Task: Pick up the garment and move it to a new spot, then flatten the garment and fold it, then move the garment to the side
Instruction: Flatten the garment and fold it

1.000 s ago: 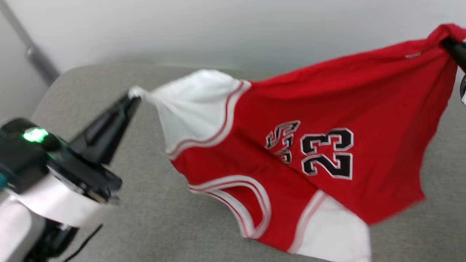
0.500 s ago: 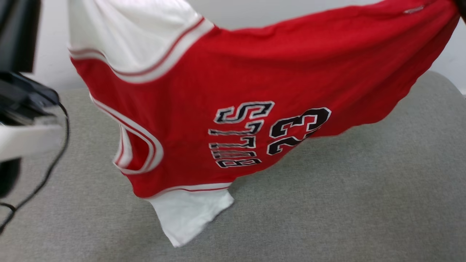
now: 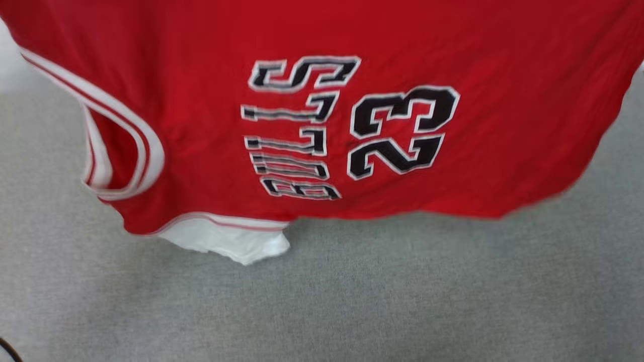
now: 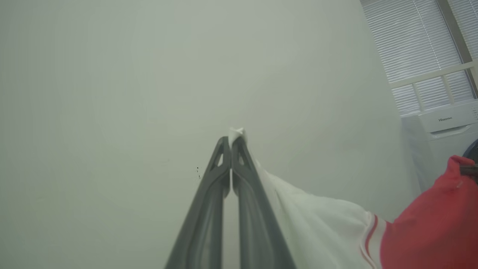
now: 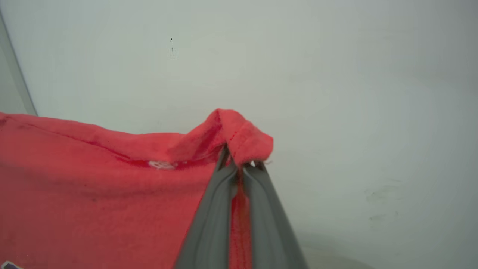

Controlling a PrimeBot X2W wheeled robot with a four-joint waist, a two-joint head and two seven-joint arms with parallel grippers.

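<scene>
The garment, a red jersey with black "BULLS" and "23", hangs stretched sideways across the top of the head view above a grey cushion. Its lower white sleeve hangs above the cushion. In the left wrist view my left gripper is shut on the tip of the other white sleeve, held up against a pale wall. In the right wrist view my right gripper is shut on a bunched red edge of the garment, which spreads away to the left.
The grey fabric cushion lies under the hanging jersey. A pale wall stands behind both grippers. A white appliance and a window with blinds are off to the right in the left wrist view.
The head view has swung, so both arms have left it. The jersey hangs higher and flatter, its lettering unfolded. Its lower white sleeve now hangs clear of the cushion.
</scene>
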